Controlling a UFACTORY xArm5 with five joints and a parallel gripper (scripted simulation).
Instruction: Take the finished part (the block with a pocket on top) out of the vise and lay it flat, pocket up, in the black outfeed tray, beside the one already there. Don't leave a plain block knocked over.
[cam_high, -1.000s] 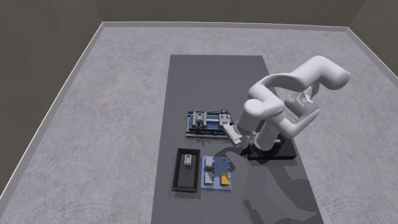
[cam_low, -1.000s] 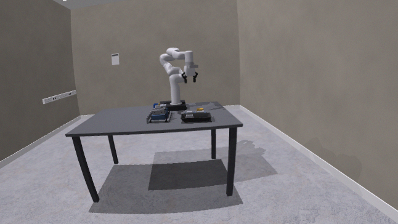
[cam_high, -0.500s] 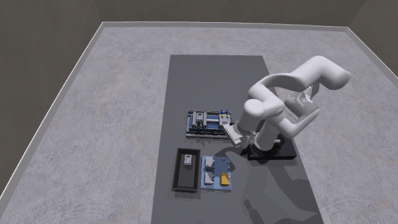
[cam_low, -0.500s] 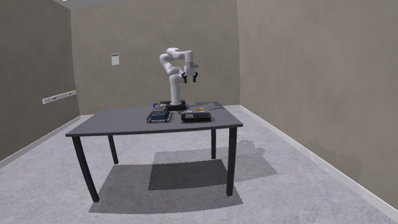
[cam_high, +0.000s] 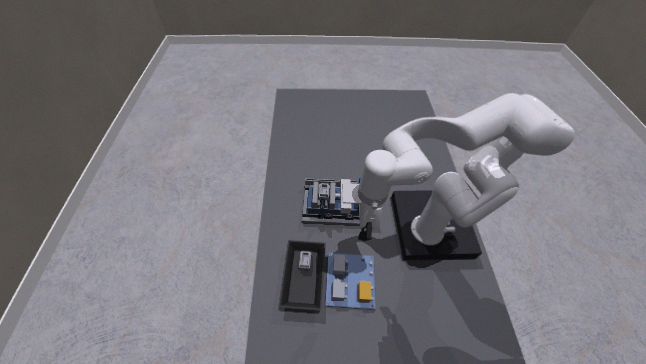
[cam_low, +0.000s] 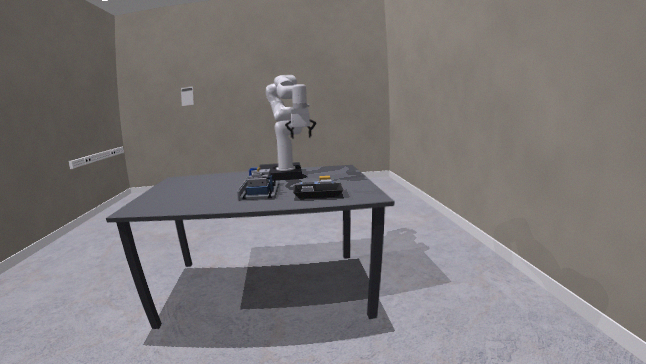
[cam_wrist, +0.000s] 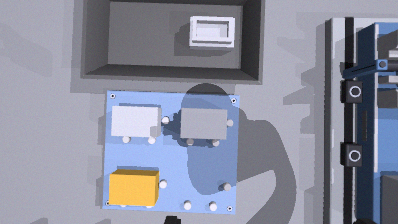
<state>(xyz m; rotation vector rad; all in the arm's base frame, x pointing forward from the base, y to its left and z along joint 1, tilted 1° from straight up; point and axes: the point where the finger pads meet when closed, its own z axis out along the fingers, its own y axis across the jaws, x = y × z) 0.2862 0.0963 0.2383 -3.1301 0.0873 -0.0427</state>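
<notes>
On a dark worktop (cam_high: 300, 130), seen from above: the black outfeed tray (cam_high: 287, 280) at left holds one pocketed part (cam_high: 305, 260), laid pocket up at its far end. Just beside it, a blue fixture plate (cam_high: 372, 287) carries two grey plain blocks (cam_high: 341, 264) and an orange block (cam_high: 365, 291). Farther back, the finished part (cam_high: 325, 192) appears to sit between the vise (cam_high: 309, 216) clamps, though its pocket is too small to confirm. At right, the white arm holds its end effector (cam_low: 300, 129) high, fingers spread wide and gripping nothing. A low pass between vise and tray could topple a plain block. Only the wrist view resolves the fixture plate's pegs; only the exterior view shows the end effector's height.
</notes>
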